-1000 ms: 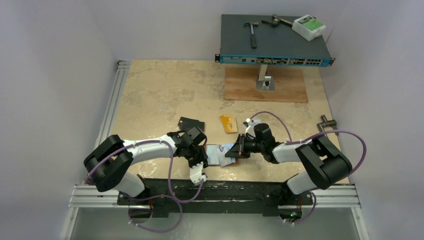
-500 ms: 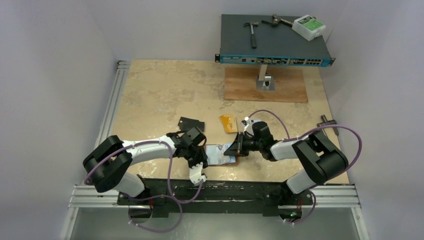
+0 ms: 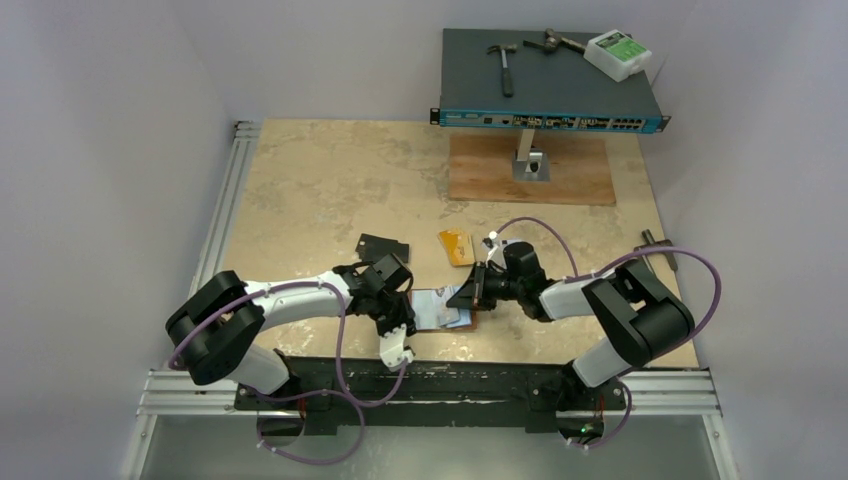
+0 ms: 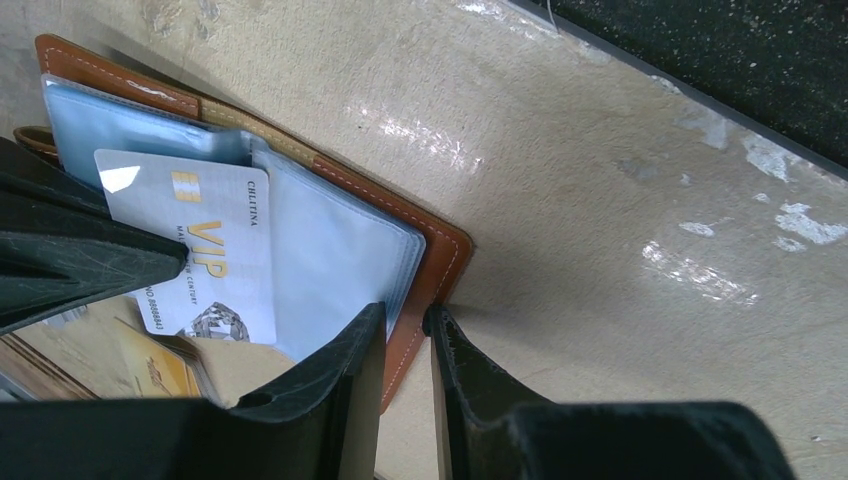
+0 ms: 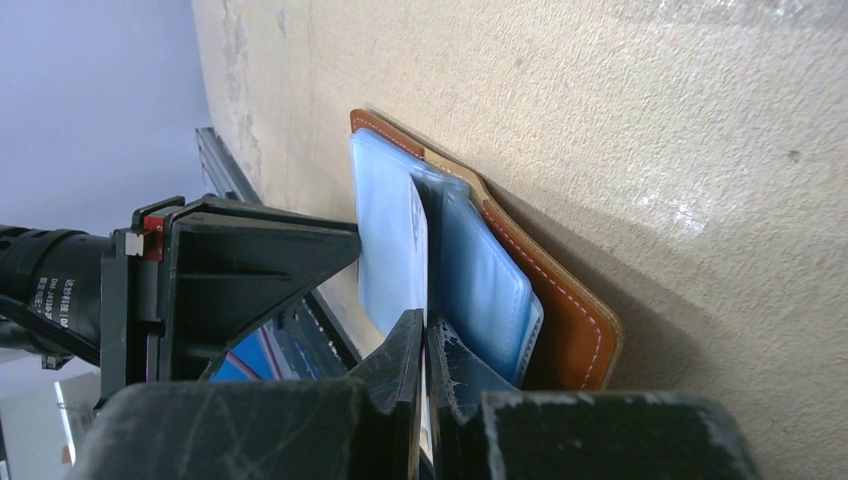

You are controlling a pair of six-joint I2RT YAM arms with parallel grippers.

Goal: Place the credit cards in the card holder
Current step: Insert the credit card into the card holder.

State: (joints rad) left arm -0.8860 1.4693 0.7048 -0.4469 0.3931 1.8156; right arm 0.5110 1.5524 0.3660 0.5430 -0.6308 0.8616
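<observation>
Card holder [image 3: 440, 308]: open, near edge of desk [image 3: 320, 180], between the arms.
Left jaws: narrow, pinching its brown cover.
Right jaws: clamping silvery card [image 4: 215, 250] at sleeve.
Beyond: gold card [image 3: 455, 246], black card [image 3: 383, 246].

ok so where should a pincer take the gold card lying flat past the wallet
Probably grip the gold card across its long edges, straight down from above. It lies flat on the table with bare space all round, so no edge is lifted for a side approach. The right pincer is nearest, but it is shut on the silvery VIP card.
</observation>
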